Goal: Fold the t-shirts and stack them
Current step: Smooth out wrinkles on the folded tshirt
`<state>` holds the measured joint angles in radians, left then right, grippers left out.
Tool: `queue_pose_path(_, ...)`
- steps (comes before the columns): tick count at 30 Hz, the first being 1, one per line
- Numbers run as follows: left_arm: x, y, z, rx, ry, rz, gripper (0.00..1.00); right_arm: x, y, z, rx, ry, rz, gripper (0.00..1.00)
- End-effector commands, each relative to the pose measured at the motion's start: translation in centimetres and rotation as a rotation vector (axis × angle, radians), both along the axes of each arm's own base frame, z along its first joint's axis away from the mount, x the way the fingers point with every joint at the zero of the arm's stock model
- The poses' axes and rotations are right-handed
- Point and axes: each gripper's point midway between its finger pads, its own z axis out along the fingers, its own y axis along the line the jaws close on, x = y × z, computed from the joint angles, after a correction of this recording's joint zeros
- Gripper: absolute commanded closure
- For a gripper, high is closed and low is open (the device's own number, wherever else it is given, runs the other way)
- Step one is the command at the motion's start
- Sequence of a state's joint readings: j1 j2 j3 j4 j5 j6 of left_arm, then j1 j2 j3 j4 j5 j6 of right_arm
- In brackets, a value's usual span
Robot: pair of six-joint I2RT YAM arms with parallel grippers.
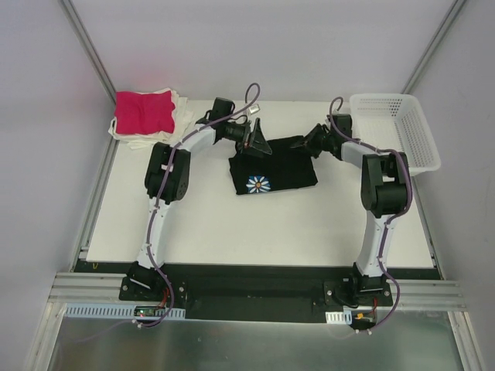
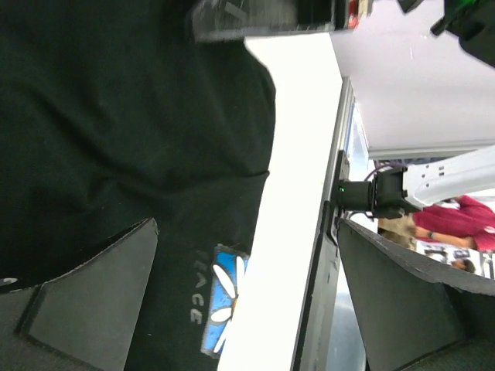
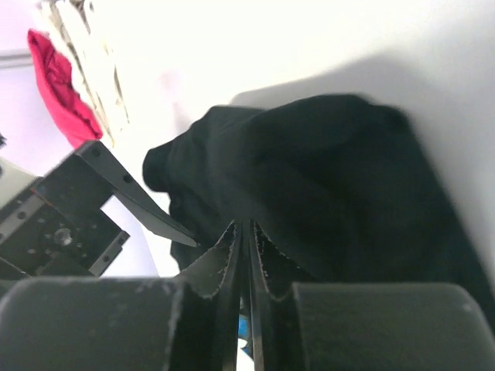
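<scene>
Black t-shirt [image 1: 274,171] lies centre frame, long axis left–right; wide-spread left gripper [image 1: 258,139] sits at its upper-left edge, right gripper [image 1: 312,142], fingers together, at its upper-right corner.

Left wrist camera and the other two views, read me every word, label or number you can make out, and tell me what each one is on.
"EACE": pale letters on the black t-shirt, beside its blue daisy print, in the left wrist view; any letter before them is not legible.
Top view: nothing by that print is large enough to read.
Right wrist view: no text.
</scene>
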<state>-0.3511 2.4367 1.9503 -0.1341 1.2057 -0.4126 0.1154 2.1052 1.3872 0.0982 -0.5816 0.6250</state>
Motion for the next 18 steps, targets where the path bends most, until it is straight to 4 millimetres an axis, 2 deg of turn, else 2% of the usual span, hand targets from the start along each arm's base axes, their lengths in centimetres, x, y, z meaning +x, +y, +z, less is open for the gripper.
queue_pose_path(1, 1.1, 0.9, 8.3, -0.027, -0.213, 0.065, 0.01, -1.2, 5.3, 5.8, 0.041, -0.123, 0.106, 0.89)
queue_pose_path(2, 1.0, 0.9, 8.7, -0.027, -0.221, 0.068, 0.01, -2.0, 7.4, 5.6, 0.054, -0.12, 0.151, 0.85)
queue_pose_path(3, 1.0, 1.0, 8.7, -0.025, -0.222, 0.07, 0.01, -2.0, 8.6, 5.8, 0.072, -0.117, 0.168, 0.82)
queue_pose_path(4, 0.8, 1.1, 8.3, -0.02, -0.215, 0.071, 0.01, -2.7, 10.3, 4.0, 0.079, -0.082, 0.199, 0.82)
queue_pose_path(6, 0.7, 1.1, 7.9, -0.014, -0.218, 0.069, 0.01, -3.0, 11.8, 3.0, 0.108, -0.049, 0.211, 0.8)
queue_pose_path(7, 0.7, 1.1, 7.2, -0.007, -0.209, 0.07, 0.01, -3.6, 12.7, 1.8, 0.119, -0.022, 0.223, 0.79)
queue_pose_path(8, 0.6, 1.1, 6.7, -0.004, -0.202, 0.066, 0.01, -3.7, 13.1, 1.4, 0.129, -0.019, 0.229, 0.75)
queue_pose_path(12, 0.7, 1.1, 5.3, 0.002, -0.165, 0.063, 0.01, -4.1, 12.1, -1.1, 0.113, 0.024, 0.193, 0.72)
queue_pose_path(13, 0.6, 1.0, 5.3, -0.002, -0.162, 0.057, 0.01, -4.1, 11.0, -2.0, 0.11, 0.049, 0.17, 0.72)
queue_pose_path(15, 0.5, 1.1, 5.4, -0.003, -0.167, 0.054, 0.01, -3.9, 9.9, -2.4, 0.127, 0.045, 0.146, 0.69)
queue_pose_path(16, 0.4, 1.1, 5.4, -0.001, -0.168, 0.056, 0.01, -4.0, 8.7, -3.3, 0.136, 0.067, 0.121, 0.69)
queue_pose_path(18, 0.3, 1.2, 5.9, -0.004, -0.186, 0.054, 0.01, -3.4, 8.1, -3.3, 0.188, 0.06, 0.095, 0.68)
